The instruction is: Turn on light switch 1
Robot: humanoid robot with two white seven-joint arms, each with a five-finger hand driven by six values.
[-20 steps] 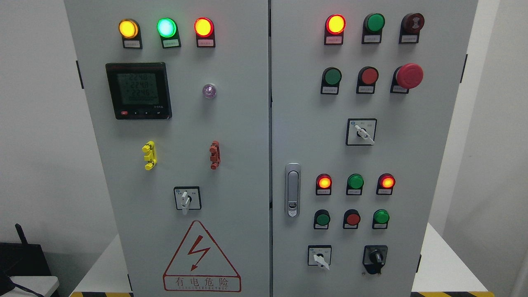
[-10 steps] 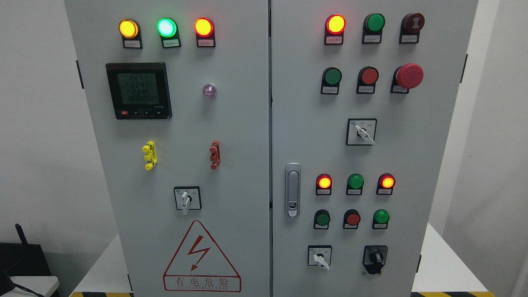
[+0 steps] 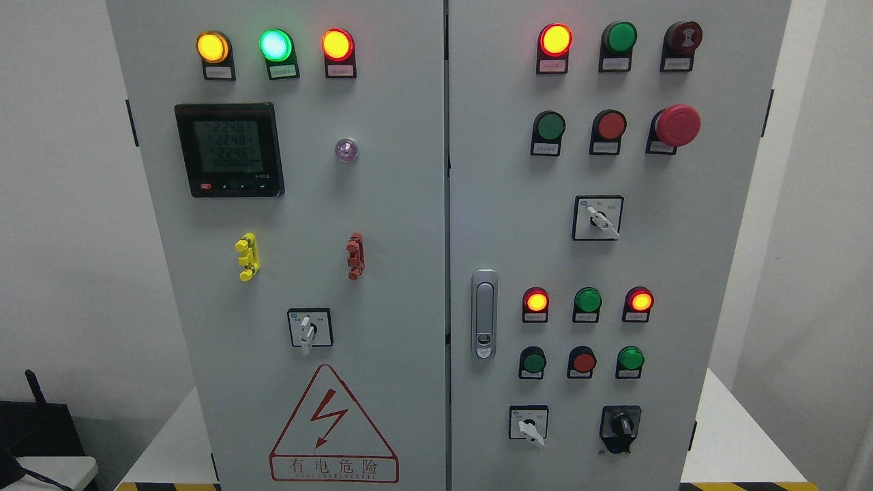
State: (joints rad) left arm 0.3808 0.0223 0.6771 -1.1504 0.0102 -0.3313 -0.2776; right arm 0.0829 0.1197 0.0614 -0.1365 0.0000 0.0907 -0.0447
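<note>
A grey electrical cabinet (image 3: 382,204) with two doors fills the head view. On the right door, a lower row holds a dark green button (image 3: 533,362), a red button (image 3: 582,361) and a brighter green button (image 3: 630,358). Above that row sit a lit red lamp (image 3: 536,301), an unlit green lamp (image 3: 587,300) and another lit red lamp (image 3: 640,300). Further up are a green button (image 3: 550,127), a red button (image 3: 610,125) and a red mushroom stop button (image 3: 676,125). The labels are too small to read, so I cannot tell which control is light switch 1. Neither hand shows.
White rotary selectors sit on the right door (image 3: 598,218) (image 3: 528,424) and the left door (image 3: 308,328); a black knob (image 3: 620,425) is at lower right. A silver door handle (image 3: 483,314) is near the seam. A meter (image 3: 228,150) and a warning triangle (image 3: 333,426) mark the left door.
Only the digits on the meter flicker. Nothing else has moved.
</note>
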